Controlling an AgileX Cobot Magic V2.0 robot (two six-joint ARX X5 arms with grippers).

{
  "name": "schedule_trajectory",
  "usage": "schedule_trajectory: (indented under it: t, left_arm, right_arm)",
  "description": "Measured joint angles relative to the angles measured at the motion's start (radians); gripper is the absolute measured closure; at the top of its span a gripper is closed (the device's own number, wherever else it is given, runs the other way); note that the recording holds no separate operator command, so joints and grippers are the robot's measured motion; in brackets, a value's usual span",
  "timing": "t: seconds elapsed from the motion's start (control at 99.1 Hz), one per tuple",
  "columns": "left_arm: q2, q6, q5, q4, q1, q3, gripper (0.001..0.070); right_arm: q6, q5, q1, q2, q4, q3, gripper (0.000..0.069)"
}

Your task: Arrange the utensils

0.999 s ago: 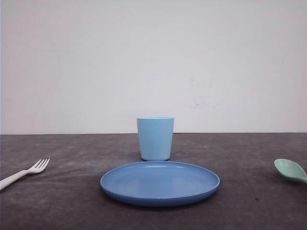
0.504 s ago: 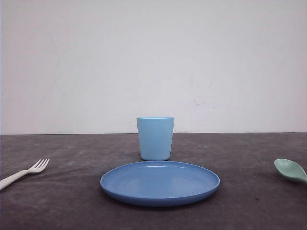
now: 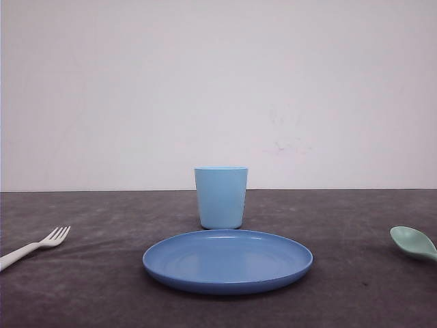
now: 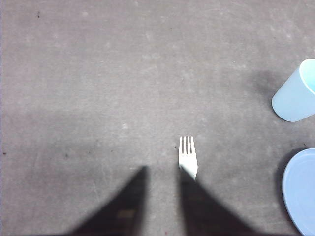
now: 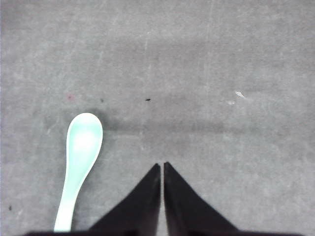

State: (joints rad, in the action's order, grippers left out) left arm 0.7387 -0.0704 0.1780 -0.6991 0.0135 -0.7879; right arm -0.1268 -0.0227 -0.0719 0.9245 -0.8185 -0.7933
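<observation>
The white fork (image 3: pixel 34 247) lies on the dark table at the far left, tines pointing toward the middle. In the left wrist view the fork (image 4: pixel 187 156) sits just past one finger, its handle hidden under that finger. My left gripper (image 4: pixel 163 169) hangs above the table, open, with bare cloth between its fingers. At the far right edge rests the mint-green spoon (image 3: pixel 414 242). In the right wrist view the spoon (image 5: pixel 78 162) lies beside my right gripper (image 5: pixel 162 165), which is shut on nothing.
A round blue plate (image 3: pixel 227 260) sits at the table's centre front, with a light blue cup (image 3: pixel 220 197) upright just behind it. Both also appear in the left wrist view: the cup (image 4: pixel 297 95) and plate (image 4: pixel 301 191). A pale wall stands behind the table.
</observation>
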Motion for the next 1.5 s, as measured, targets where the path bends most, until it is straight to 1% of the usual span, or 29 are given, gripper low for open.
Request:
schedule_trajectory:
  t: [0.03, 0.061, 0.111, 0.141, 0.192, 0.242, 0.282, 0.333, 0.424, 0.595, 0.746, 0.958, 0.999, 1.13, 1.231, 1.503]
  left_arm:
    - [0.000, 0.000, 0.000, 0.000, 0.000, 0.000, 0.0452]
    - [0.000, 0.000, 0.000, 0.000, 0.000, 0.000, 0.0389]
    - [0.000, 0.000, 0.000, 0.000, 0.000, 0.000, 0.0307]
    - [0.000, 0.000, 0.000, 0.000, 0.000, 0.000, 0.0277]
    - [0.000, 0.000, 0.000, 0.000, 0.000, 0.000, 0.0249]
    - [0.000, 0.000, 0.000, 0.000, 0.000, 0.000, 0.0237]
    - [0.000, 0.000, 0.000, 0.000, 0.000, 0.000, 0.0233]
    - [0.000, -0.001, 0.000, 0.000, 0.000, 0.000, 0.0230]
    - [0.001, -0.008, 0.000, 0.000, 0.000, 0.000, 0.0230]
    - [0.037, -0.041, 0.013, -0.001, 0.013, 0.000, 0.0230]
    - [0.106, -0.063, 0.027, -0.012, 0.068, 0.000, 0.0231]
    - [0.236, -0.076, 0.026, -0.012, 0.158, 0.000, 0.0231]
    - [0.264, -0.076, 0.016, -0.011, 0.177, 0.000, 0.0231]
    - [0.362, -0.077, -0.043, 0.006, 0.235, 0.000, 0.0234]
    - [0.433, -0.077, -0.068, 0.050, 0.268, 0.000, 0.0234]
    - [0.598, -0.099, -0.071, 0.139, 0.299, 0.000, 0.0234]
  right_arm:
    - [0.000, 0.000, 0.000, 0.000, 0.000, 0.000, 0.0639]
    - [0.000, 0.000, 0.000, 0.000, 0.000, 0.000, 0.0590]
    - [0.000, 0.000, 0.000, 0.000, 0.000, 0.000, 0.0476]
    - [0.000, 0.000, 0.000, 0.000, 0.000, 0.000, 0.0399]
    - [0.000, 0.000, 0.000, 0.000, 0.000, 0.000, 0.0271]
    - [0.000, 0.000, 0.000, 0.000, 0.000, 0.000, 0.0172]
    - [0.000, 0.000, 0.000, 0.000, 0.000, 0.000, 0.0120]
    - [0.000, 0.000, 0.000, 0.000, 0.000, 0.000, 0.0087]
    - [0.000, 0.000, 0.000, 0.000, 0.000, 0.000, 0.0065]
    - [0.000, 0.000, 0.000, 0.000, 0.000, 0.000, 0.0060]
    - [0.000, 0.000, 0.000, 0.000, 0.000, 0.000, 0.0060]
    - [0.000, 0.000, 0.000, 0.000, 0.000, 0.000, 0.0060]
    - [0.000, 0.000, 0.000, 0.000, 0.000, 0.000, 0.0060]
    - [0.000, 0.000, 0.000, 0.000, 0.000, 0.000, 0.0060]
    - [0.000, 0.000, 0.000, 0.000, 0.000, 0.000, 0.0060]
    - [0.000, 0.000, 0.000, 0.000, 0.000, 0.000, 0.0060]
